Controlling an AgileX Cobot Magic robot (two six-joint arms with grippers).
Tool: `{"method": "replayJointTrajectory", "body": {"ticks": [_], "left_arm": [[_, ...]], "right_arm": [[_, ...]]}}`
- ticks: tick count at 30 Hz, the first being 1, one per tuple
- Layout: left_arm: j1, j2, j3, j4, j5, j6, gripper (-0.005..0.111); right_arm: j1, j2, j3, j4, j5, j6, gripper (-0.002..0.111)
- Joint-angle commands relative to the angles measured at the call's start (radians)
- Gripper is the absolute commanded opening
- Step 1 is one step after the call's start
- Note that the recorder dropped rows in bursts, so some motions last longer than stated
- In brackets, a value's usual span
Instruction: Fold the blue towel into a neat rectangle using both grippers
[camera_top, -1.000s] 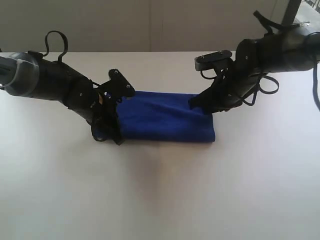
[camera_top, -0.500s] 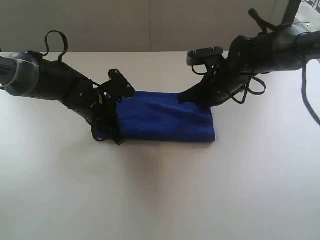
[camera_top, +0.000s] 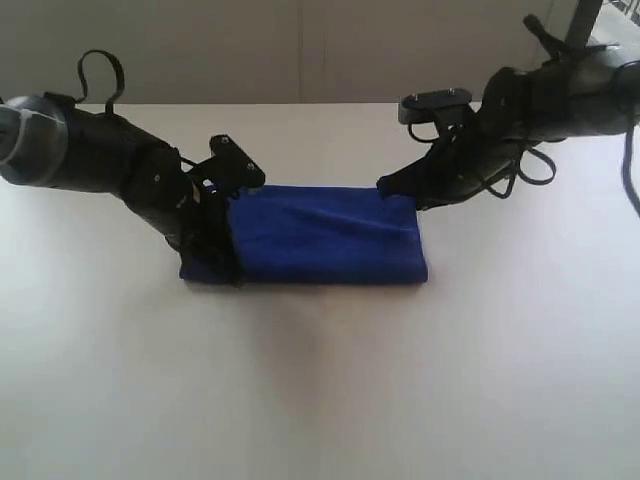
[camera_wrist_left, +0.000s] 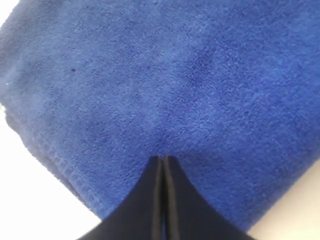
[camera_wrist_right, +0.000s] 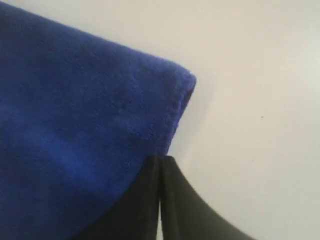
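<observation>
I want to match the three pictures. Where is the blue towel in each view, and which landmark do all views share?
Exterior view: the blue towel lies folded near the middle of the picture.
Left wrist view: the towel fills most of the picture, at the closed tips of the left gripper.
Right wrist view: the towel covers about half, one corner near the tips of the right gripper.
Shared landmark: the white table bordering the towel.

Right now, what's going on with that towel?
Both arms are at the blue towel, which lies folded into a compact rectangle on the white table. The left gripper, shut, rests its tips on the towel's left end; the right gripper, also shut, sits at its far right corner. Whether either pinches cloth is unclear.
</observation>
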Motion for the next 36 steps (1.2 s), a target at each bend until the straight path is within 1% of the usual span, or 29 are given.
{"method": "replayJointTrajectory", "body": {"ticks": [1,7,11,17,25,36], "left_arm": [[0.0,-0.073,0.006,-0.038,0.021,-0.013,0.0],[0.0,-0.099,0.006,-0.038,0.013,-0.054,0.0],[0.004,-0.071,0.006,-0.036,0.032,-0.057,0.0],[0.024,-0.021,0.006,-0.034,0.068,-0.057,0.0],[0.024,-0.012,0.006,-0.034,0.116,-0.057,0.0],[0.024,-0.012,0.006,-0.034,0.149,-0.054,0.0]], "right_arm": [[0.0,-0.086,-0.002,0.008,0.063,-0.003,0.0],[0.046,-0.101,0.005,0.019,0.125,-0.003,0.0],[0.083,-0.078,0.006,0.019,0.149,0.005,0.0],[0.084,-0.029,0.006,0.007,0.173,0.023,0.0],[0.084,0.05,0.006,0.002,0.192,0.023,0.0],[0.084,0.052,0.006,-0.04,0.181,0.021,0.0]]}}
